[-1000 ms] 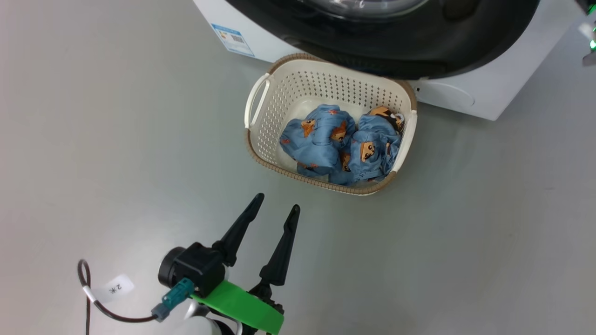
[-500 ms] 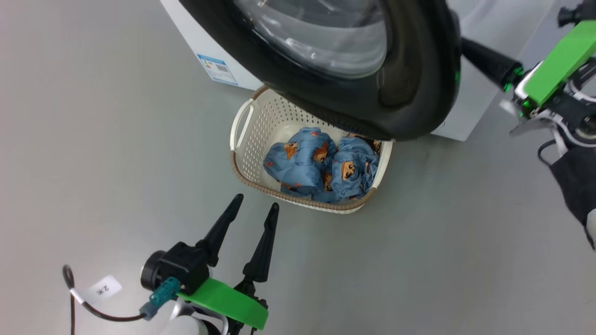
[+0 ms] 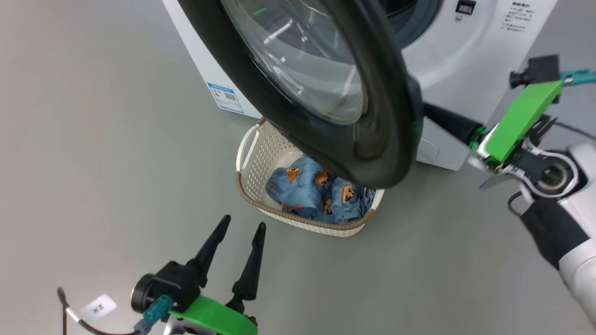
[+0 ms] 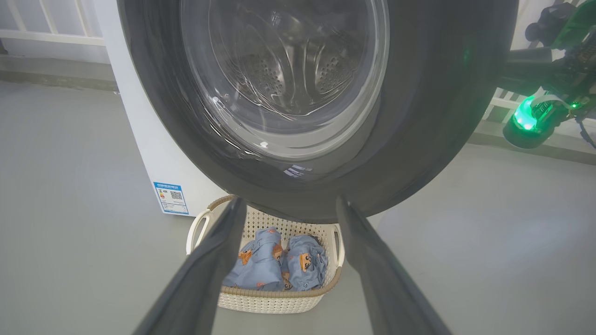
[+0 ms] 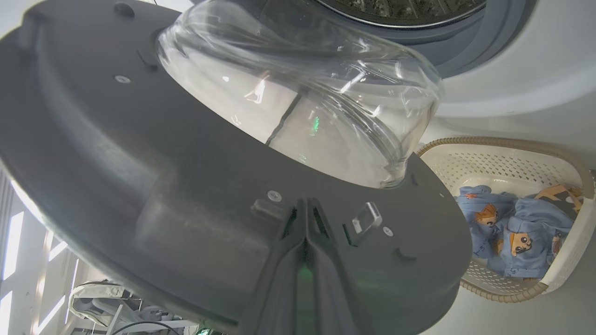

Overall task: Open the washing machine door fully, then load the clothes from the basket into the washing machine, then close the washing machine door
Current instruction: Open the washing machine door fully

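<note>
While the head camera has been lifting and turning over the last second, the washing machine door (image 3: pixel 382 139) has really swung out from the washing machine (image 3: pixel 461 51). A second ago none of the opening showed past it, and now the grey-blue gasket (image 5: pixel 503 42) and a slice of the drum sit at 1 o'clock of the door. My right gripper (image 3: pixel 442 120) has come in at 3 o'clock of the door's free edge. In the right wrist view its fingers (image 5: pixel 321 260) are pressed together with nothing between them, their tips against the door's inner face just under the glass bowl (image 5: pixel 298 93). My left gripper (image 3: pixel 243 223) hangs idle, fingers spread wide and empty, at 7 o'clock of the basket (image 3: pixel 251 153). The basket stands on the floor (image 3: pixel 93 163) right at the machine's foot with the clothes (image 3: pixel 298 190) lying inside, both bundles untouched. I judge the door roughly half open, so the first step is not finished. Its lower rim overhangs the basket's far side, and I would keep pushing it round toward 9 o'clock before reaching for any clothes.
</note>
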Controlling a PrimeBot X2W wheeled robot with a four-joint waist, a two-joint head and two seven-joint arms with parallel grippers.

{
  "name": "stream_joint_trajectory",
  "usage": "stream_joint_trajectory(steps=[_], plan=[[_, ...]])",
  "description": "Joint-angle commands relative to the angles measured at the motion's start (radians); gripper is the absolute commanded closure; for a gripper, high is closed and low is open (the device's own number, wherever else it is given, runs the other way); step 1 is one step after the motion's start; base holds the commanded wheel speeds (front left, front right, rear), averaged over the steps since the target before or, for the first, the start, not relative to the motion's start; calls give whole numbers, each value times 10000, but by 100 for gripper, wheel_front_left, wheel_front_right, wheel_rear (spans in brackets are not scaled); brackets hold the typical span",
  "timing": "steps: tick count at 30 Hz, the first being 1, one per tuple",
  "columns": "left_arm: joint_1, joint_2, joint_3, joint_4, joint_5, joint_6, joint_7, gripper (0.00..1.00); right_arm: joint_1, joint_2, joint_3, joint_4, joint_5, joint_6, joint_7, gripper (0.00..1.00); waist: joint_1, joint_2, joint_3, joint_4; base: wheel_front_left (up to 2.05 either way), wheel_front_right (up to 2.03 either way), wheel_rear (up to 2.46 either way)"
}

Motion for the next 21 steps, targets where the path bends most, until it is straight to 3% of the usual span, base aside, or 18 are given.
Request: stream_joint_trajectory(steps=[1,21], plan=[[35,120,425,-183,130,-54,-65,0,120,364,142,-497,17,77,-3,100,1,-1,-146,84,0,0,0],[456,120,770,-158,303,-199,-65,0,1141,1139,1094,-1386,-163,77,272,100,1,-1,-778,588,0,0,0]])
